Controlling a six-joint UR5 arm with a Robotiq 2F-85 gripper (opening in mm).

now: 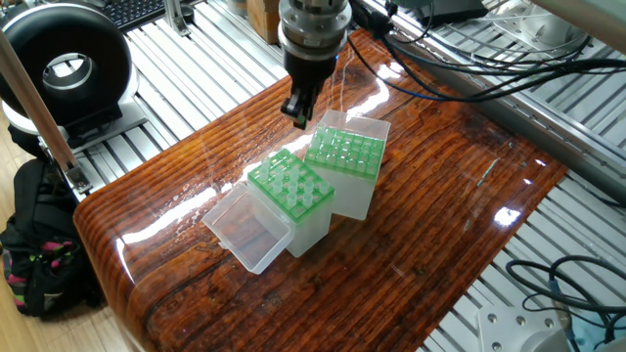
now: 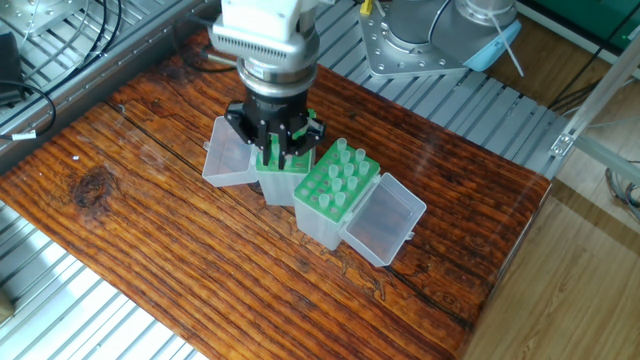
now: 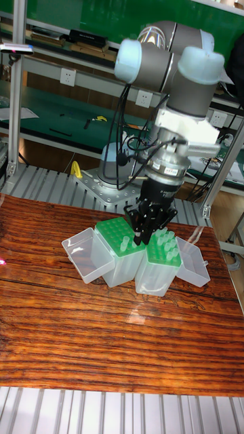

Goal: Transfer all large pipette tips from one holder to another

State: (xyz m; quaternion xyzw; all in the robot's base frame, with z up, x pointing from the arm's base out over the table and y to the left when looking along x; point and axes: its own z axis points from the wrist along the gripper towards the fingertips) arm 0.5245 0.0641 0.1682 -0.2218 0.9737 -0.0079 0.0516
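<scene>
Tips: I see the large pipette tips point(image 2: 338, 176) standing upright in two green grid racks point(image 3: 115, 237) on the worktop point(image 2: 150, 240), round collars above the grid.
Gripper: my gripper point(image 2: 273, 150) hangs over the rack at 9 o'clock in the other fixed view.
Jaws: I cannot tell whether they are spread or pinching a tip.
Handling: I judge each tip very light, thin-walled, smooth, easily crushed.
Grasp point: I would pinch the collar lightly and lift straight up.
</scene>
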